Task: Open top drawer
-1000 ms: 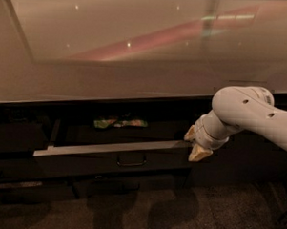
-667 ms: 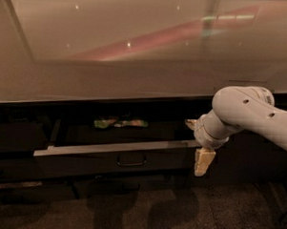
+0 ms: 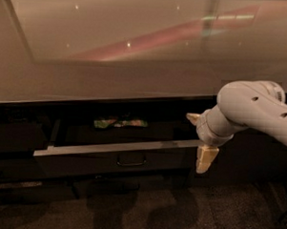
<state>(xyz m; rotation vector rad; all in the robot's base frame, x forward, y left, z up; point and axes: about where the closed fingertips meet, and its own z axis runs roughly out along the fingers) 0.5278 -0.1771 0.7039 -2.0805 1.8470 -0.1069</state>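
Drawer (image 3: 108,159) sits under the front edge of the desk (image 3: 135,82), running from near the left front corner to past the middle. It is pulled out part-way, with its pale rim (image 3: 118,147) clear of the dark opening and a green packet (image 3: 120,122) lying inside towards the back. The loop handle (image 3: 131,160) at the centre of the front is free.

The gripper (image 3: 200,139) hangs below the front edge, towards the right front corner, at the right end of the rim. Its fingers (image 3: 206,159) are spread wide, one pointing down and the other up and left, and they pinch nothing. The rim's end lies about between them; whether either finger touches it I cannot tell.

The drawer looks mostly open, so the danger now is undoing that. A move left or inward could catch the rim on a finger and shove the drawer back. A pull from this end, far off the handle, would likely skew the drawer and jam it. The lower finger could also scrape the front as the arm (image 3: 256,109) lifts away.
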